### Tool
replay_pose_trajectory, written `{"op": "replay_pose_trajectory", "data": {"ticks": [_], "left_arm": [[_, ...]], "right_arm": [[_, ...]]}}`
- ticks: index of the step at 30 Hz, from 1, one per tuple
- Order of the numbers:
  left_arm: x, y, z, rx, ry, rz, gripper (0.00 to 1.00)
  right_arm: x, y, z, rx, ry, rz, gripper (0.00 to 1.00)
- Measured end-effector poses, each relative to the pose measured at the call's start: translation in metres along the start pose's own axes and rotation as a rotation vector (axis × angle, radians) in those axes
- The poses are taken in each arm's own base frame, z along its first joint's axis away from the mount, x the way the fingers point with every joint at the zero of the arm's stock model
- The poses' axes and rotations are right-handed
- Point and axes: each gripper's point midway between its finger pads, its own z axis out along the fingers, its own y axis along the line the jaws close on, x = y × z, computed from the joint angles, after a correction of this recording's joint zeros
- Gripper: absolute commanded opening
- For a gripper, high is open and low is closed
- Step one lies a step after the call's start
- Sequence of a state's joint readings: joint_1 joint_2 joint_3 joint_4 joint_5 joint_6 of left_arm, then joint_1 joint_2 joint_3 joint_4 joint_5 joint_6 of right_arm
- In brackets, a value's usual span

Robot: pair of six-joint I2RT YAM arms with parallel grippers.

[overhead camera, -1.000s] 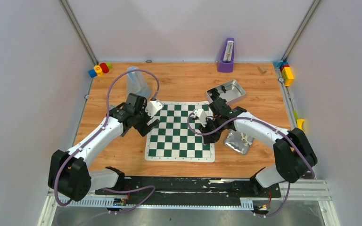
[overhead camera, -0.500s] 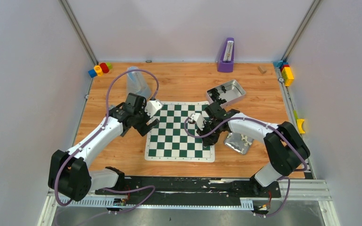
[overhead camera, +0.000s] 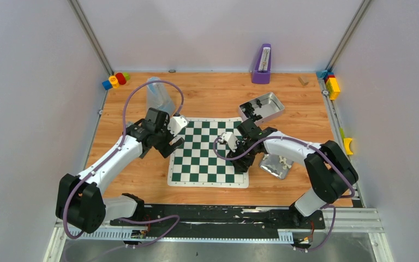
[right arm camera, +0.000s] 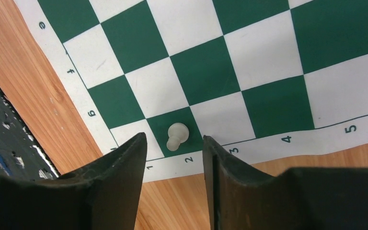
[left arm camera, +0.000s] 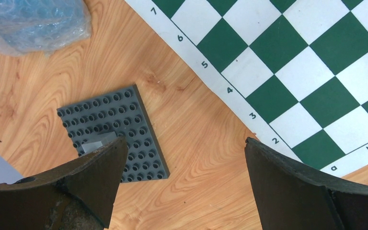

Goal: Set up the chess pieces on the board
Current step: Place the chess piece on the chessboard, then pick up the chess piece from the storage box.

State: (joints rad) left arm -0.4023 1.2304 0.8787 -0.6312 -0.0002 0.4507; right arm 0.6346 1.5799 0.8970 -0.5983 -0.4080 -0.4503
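Note:
The board (overhead camera: 196, 164) lies flat in the middle of the table, a green and white checked mat. In the right wrist view one cream-white pawn (right arm camera: 176, 136) of the chess pieces stands on a green square at the board's (right arm camera: 268, 52) near right corner. My right gripper (right arm camera: 173, 138) hangs over it, open, with a finger on each side and neither touching it. From above, that gripper (overhead camera: 241, 162) hides the pawn. My left gripper (overhead camera: 172, 144) stands open and empty over bare wood just off the board's (left arm camera: 316, 62) left edge.
A dark grey studded plate (left arm camera: 112, 132) lies under the left gripper's (left arm camera: 184, 141) left finger. A crumpled clear bag (overhead camera: 158, 95) sits behind it. A metal tin (overhead camera: 264, 106), a foil pouch (overhead camera: 275, 164), a purple stand (overhead camera: 262, 64) and toy blocks (overhead camera: 114, 80) are around the table.
My right gripper has come down over the board's near right corner and opened, leaving the pawn standing on its square. The left arm has not moved.

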Motion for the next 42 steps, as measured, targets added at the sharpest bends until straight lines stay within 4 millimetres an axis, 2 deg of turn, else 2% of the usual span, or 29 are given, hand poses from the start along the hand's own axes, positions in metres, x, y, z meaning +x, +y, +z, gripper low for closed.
{"op": "replay_pose_trajectory", "data": {"ticks": [2,5,10,15,18,21,25,28,35,39,42], "left_arm": [[0.0,0.0,0.0,0.0,0.0,0.0,1.0],[0.0,0.0,0.0,0.0,0.0,0.0,1.0],[0.0,0.0,0.0,0.0,0.0,0.0,1.0],[0.0,0.0,0.0,0.0,0.0,0.0,1.0],[0.0,0.0,0.0,0.0,-0.001,0.0,1.0],[0.0,0.0,0.0,0.0,-0.001,0.0,1.0],[0.0,0.0,0.0,0.001,-0.001,0.0,1.0],[0.0,-0.001,0.0,0.003,-0.002,0.0,1.0],[-0.001,-0.002,0.0,0.013,-0.006,0.0,1.0],[-0.002,-0.003,0.0,0.017,-0.009,0.0,1.0],[-0.002,-0.003,0.0,0.019,-0.01,0.0,1.0]], "right_arm": [[0.001,0.0,0.0,0.003,0.003,0.004,0.63],[-0.001,-0.002,-0.005,0.014,-0.008,0.011,0.68],[-0.013,-0.01,-0.037,0.054,-0.098,0.038,0.67],[-0.021,-0.037,-0.075,0.14,-0.205,0.108,0.63],[-0.015,-0.054,-0.09,0.186,-0.235,0.159,0.61],[-0.002,-0.07,-0.098,0.223,-0.241,0.22,0.59],[0.032,-0.084,-0.104,0.266,-0.213,0.313,0.58],[0.057,-0.085,-0.111,0.301,-0.188,0.36,0.56],[0.1,-0.085,-0.132,0.379,-0.142,0.401,0.53],[0.125,-0.081,-0.129,0.385,-0.081,0.422,0.48],[0.132,-0.077,-0.125,0.37,-0.053,0.419,0.47]]}}
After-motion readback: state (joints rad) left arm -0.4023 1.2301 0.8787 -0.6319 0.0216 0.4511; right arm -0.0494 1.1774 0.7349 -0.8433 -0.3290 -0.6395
